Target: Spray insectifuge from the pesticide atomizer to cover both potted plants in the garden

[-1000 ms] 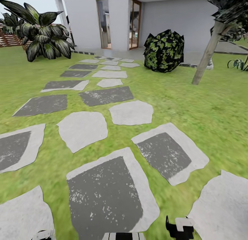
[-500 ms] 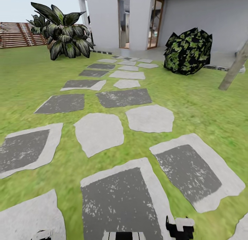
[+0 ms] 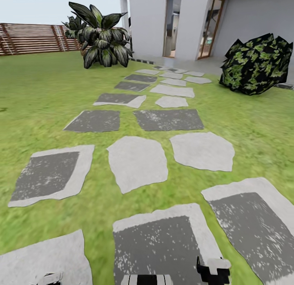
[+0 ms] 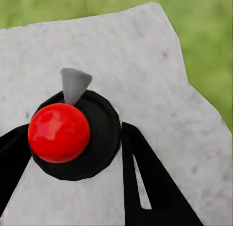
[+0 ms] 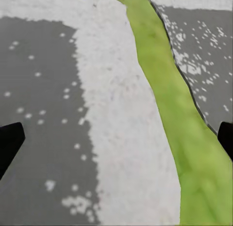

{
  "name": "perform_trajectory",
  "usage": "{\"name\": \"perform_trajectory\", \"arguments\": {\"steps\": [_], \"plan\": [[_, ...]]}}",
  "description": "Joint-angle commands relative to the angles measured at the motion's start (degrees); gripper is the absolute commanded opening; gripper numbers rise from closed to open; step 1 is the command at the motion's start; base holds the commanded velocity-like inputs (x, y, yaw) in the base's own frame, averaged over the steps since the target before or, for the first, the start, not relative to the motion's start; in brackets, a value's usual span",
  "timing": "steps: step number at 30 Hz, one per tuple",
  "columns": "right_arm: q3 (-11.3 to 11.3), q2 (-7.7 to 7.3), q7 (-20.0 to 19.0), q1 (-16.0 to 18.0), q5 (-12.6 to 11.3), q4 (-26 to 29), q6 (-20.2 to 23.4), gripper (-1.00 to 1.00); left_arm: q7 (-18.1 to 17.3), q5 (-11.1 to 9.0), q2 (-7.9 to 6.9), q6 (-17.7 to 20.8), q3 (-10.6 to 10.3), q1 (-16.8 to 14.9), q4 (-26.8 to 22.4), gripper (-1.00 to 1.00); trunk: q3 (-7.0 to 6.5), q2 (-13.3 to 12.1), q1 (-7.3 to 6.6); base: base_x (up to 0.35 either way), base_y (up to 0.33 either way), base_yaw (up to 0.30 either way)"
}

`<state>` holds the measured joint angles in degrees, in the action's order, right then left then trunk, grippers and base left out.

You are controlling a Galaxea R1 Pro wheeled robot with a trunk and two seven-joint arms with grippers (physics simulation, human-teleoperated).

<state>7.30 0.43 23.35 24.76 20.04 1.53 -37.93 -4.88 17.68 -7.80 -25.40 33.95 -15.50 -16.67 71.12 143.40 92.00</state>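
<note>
Garden lawn of green grass stretches ahead, crossed by grey and dark flat stepping stones toward a white house, with a brown slatted wooden fence at far left. Left gripper fingers grip a black object topped by a red ball. Right gripper fingers are spread wide over a stone.

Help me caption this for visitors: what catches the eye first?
A path of grey and dark stepping stones runs up the green lawn toward a white house. A big dark-leaved plant stands left of it, a dark bush right. Between the left gripper's fingers sits a red ball.
</note>
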Motion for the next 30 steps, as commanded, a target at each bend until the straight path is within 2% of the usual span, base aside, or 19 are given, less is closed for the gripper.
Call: {"name": "perform_trajectory", "arguments": {"steps": [1, 6, 13, 30], "plan": [[0.44, 0.01, 0.3, 0.02, 0.62, -0.04, -0.12, 1.0, -0.43, 0.32, 0.04, -0.18, 0.48, -0.06, 0.06, -1.0, 0.08, 0.01, 0.01, 0.107, 0.096, 0.27], [0.44, 0.03, 0.29, 0.02, 0.61, -0.02, -0.12, 1.0, -1.02, 0.42, 0.18, -0.11, 0.36, -0.06, 0.13, -1.0, 0.27, 0.01, 0.01, 0.029, 0.026, 0.27], [0.44, 0.18, 0.27, 0.02, 0.62, -0.03, -0.12, 1.0, -1.15, 0.58, 1.19, 0.08, 0.33, -0.06, 0.09, -1.0, 0.54, 0.01, 0.01, 0.001, 0.001, 0.27], [0.44, 0.27, 0.29, 0.02, 0.62, 0.04, -0.11, 1.0, -1.09, 0.61, 1.22, -0.09, 0.32, -0.06, 0.06, -1.0, 1.12, 0.01, 0.01, 0.0, 0.0, 0.271]]}}
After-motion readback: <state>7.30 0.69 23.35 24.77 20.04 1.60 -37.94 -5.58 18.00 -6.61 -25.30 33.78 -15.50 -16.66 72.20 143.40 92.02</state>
